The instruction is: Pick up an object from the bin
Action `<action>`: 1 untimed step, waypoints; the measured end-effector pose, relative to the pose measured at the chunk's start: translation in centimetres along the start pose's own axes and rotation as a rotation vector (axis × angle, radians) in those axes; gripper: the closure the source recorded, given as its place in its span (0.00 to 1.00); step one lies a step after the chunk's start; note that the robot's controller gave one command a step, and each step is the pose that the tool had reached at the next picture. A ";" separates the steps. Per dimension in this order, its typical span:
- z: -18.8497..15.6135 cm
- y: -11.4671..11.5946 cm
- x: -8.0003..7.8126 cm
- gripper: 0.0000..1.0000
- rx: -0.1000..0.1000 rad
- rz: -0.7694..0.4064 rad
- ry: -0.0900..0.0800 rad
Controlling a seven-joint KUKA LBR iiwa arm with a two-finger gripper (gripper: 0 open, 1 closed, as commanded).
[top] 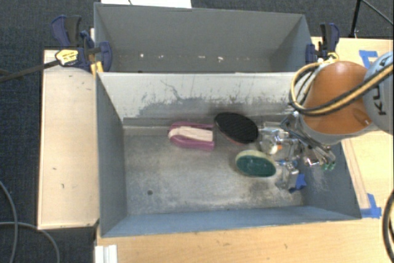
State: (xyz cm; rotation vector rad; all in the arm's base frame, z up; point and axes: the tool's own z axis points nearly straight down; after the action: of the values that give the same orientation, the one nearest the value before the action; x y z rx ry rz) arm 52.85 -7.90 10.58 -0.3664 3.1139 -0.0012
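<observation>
The round green disc [255, 164] lies on the floor of the grey bin [172, 191], right of centre and towards the near wall; the jaws stand just beside it on its right, low over the bin floor near the right wall; the metal parts at the arm's tip meet the disc's right edge in the view, though whether they touch it cannot be told; nothing shows between the jaws, and whether they are wide or narrow cannot be told either, for the tip is a clutter of shiny metal and a small blue part; above them sits the arm's orange cover [335, 101], looped with yellow cables. The disc is flat and oval in outline from this angle, dark green on top with a pale rim; just behind it, to its upper left, lies a black oval thing [236, 127]; further left, apart from both, a purple and pale pink piece [192, 135] lies near the back wall.
</observation>
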 end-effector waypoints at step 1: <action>3.7 2.0 -2.6 0.00 -0.001 -0.063 0.004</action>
State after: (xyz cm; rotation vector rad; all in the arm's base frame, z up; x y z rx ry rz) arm 54.95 -5.40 6.91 -0.4650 3.1047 -0.0008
